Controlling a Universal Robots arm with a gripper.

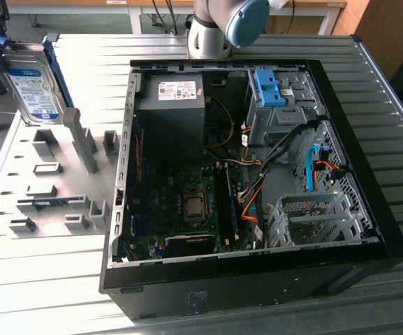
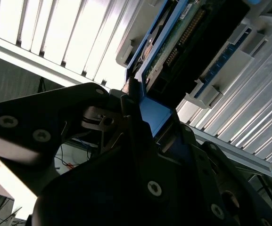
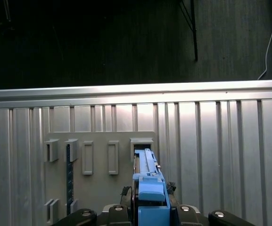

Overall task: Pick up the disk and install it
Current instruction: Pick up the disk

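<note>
Since its fingers are clamped on the blue carrier frame, the disk (image 1: 32, 87) is held on edge by the gripper (image 2: 147, 110). Just below it a grey slotted holder (image 1: 5, 181) is seen; contact cannot be judged. Farther off, an open computer case (image 1: 369, 188) is laid on the ribbed table (image 1: 397, 105).

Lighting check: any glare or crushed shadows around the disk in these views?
Exterior view: even light on the disk, computer case interior shadowed. Second wrist view: table slats blown out white, disk underside dark against them. First wrist view: blue frame well lit, floor behind nearly black.
</note>
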